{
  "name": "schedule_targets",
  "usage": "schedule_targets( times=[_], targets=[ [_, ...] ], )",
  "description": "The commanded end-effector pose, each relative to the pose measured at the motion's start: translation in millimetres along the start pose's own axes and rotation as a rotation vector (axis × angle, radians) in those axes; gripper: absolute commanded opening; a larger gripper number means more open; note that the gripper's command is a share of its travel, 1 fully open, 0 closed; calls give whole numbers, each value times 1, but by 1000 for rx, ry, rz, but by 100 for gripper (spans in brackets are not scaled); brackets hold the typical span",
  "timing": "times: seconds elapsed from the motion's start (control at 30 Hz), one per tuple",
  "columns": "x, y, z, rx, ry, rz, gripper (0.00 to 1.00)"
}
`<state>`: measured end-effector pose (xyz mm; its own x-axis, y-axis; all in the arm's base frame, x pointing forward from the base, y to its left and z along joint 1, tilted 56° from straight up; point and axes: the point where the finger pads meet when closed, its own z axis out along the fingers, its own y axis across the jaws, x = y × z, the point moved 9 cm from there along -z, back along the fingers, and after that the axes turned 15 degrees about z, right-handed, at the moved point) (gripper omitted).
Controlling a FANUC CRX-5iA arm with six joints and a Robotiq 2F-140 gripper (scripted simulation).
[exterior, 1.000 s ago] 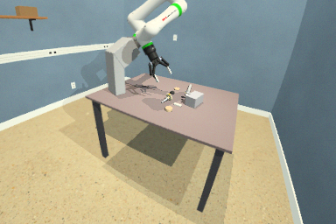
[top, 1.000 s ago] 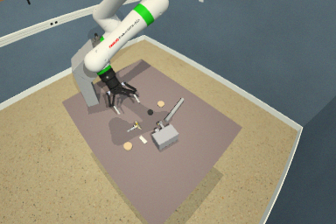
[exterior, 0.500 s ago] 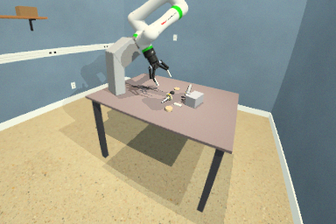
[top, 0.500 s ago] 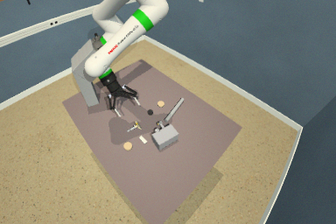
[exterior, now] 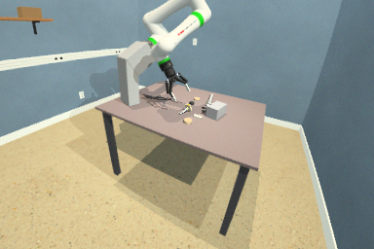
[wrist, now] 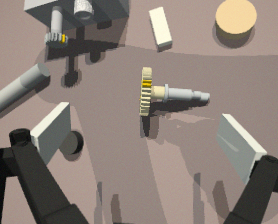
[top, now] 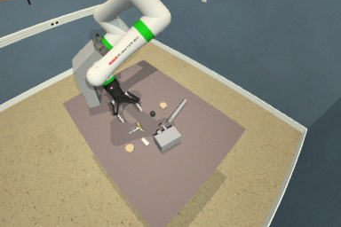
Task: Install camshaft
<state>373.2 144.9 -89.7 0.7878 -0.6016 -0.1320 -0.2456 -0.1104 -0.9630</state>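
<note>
The camshaft (wrist: 167, 93) lies on its side on the table, its big cream gear to the left with a yellow mark and its grey shaft pointing right; it also shows in the top view (top: 136, 128) and the exterior view (exterior: 186, 108). The grey engine case (top: 168, 137) stands upright on the table; in the wrist view it shows at the top left (wrist: 75, 10), with the small crank gear (wrist: 56, 38) and its yellow mark on the front. My gripper (wrist: 145, 121) hangs above the camshaft, open wide and empty, one pad on each side; it also shows in the top view (top: 125, 110).
A grey rod (top: 177, 110) lies behind the case. A white block (wrist: 160, 27), two tan discs (wrist: 235, 17) (top: 163, 105) and a small black disc (top: 152, 113) lie on the table around the camshaft. The grey robot base (top: 89, 71) stands at the back left.
</note>
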Motion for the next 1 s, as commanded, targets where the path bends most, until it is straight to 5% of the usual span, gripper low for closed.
schedule_targets(
  times=[0.0, 0.23, 0.27, 0.97],
  targets=[
    [-1, 1, 3, 0, 1, -1, 100],
    [-1, 2, 4, 0, 1, -1, 100],
    [-1, 2, 4, 0, 1, -1, 29],
    [-1, 2, 4, 0, 1, -1, 29]
  ],
)
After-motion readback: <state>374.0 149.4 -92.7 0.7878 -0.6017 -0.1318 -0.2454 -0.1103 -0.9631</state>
